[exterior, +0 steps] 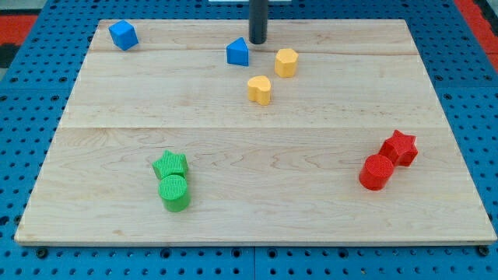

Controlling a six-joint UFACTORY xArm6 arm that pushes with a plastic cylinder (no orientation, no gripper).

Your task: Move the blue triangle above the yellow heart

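The blue triangle (pixel 238 52) sits near the view's top centre of the wooden board. The yellow heart (pixel 260 89) lies just below and to the right of it. My tip (pixel 257 41) is at the end of the dark rod, just above and to the right of the blue triangle, close to it; whether they touch cannot be told. The tip is well above the yellow heart.
A yellow hexagon (pixel 286 62) sits right of the blue triangle. A blue cube (pixel 123 35) is at the top left. A green star (pixel 170 164) and green cylinder (pixel 174 192) are bottom left. A red star (pixel 400 148) and red cylinder (pixel 377 172) are at the right.
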